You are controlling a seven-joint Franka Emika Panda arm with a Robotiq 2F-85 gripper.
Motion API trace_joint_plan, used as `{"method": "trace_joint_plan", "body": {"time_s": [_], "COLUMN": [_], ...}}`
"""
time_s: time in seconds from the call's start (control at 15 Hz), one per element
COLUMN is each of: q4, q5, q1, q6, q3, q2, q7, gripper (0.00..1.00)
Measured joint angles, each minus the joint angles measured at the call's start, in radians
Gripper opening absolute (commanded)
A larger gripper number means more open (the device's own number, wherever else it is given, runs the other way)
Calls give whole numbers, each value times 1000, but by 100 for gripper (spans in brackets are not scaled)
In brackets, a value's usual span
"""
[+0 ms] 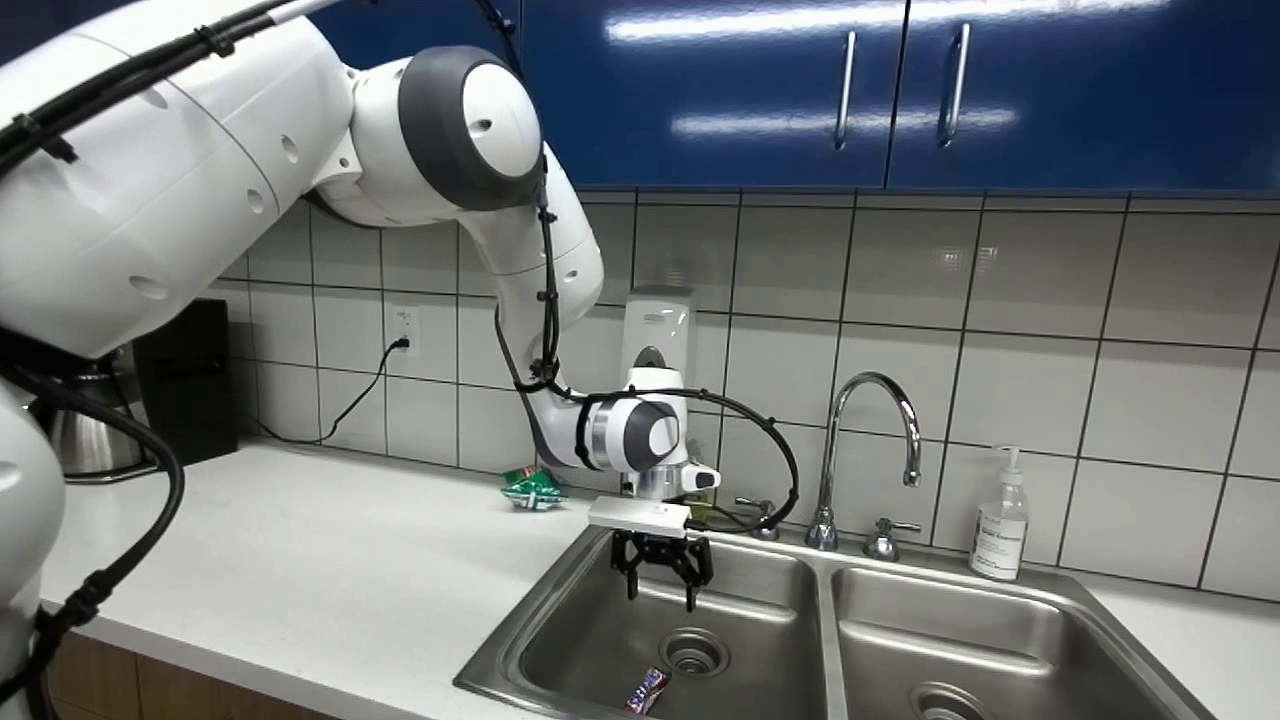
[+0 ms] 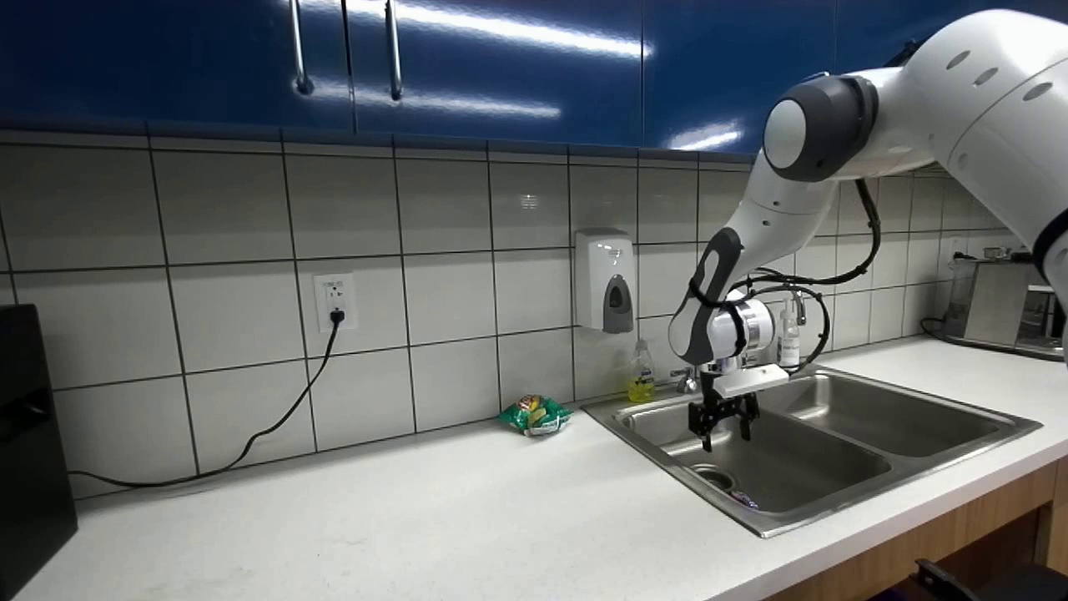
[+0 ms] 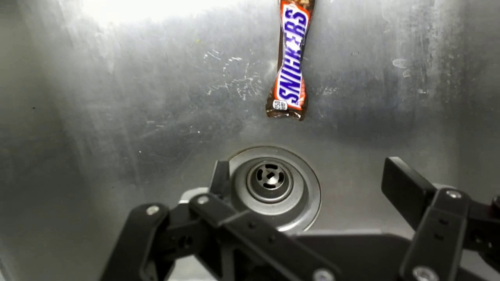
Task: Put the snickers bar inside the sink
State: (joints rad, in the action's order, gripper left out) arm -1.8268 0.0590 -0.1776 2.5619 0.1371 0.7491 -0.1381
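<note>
The snickers bar [image 1: 648, 690] lies flat on the floor of the sink basin nearer the counter, beside the drain. It also shows in the other exterior picture [image 2: 743, 499], partly hidden by the rim, and in the wrist view [image 3: 292, 58] at the top, its far end cut off. The steel sink [image 1: 832, 640] has two basins; its rim also shows in an exterior view [image 2: 822, 503]. My gripper [image 1: 661, 597] points down over the same basin, above the drain and apart from the bar. In the wrist view its fingers [image 3: 307, 175] are wide apart with nothing between them.
A chrome faucet [image 1: 830, 450] stands behind the sink. A clear pump bottle [image 1: 1000, 530] and a yellow soap bottle [image 2: 641, 376] stand at its back edge. A green snack bag [image 2: 535, 415] lies on the counter [image 2: 400, 501]. A dispenser [image 2: 605, 280] hangs on the wall.
</note>
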Motion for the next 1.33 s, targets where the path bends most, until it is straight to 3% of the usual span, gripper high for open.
{"method": "trace_joint_plan", "body": {"time_s": [0.53,1.33], "q4": [-154,-551], "q5": [4,47], "q1": [13,94], "q6": [1,-54], "q3": [0,-16], "q2": [-156,-509], "q7": [0,-2], "gripper": [100,100]}}
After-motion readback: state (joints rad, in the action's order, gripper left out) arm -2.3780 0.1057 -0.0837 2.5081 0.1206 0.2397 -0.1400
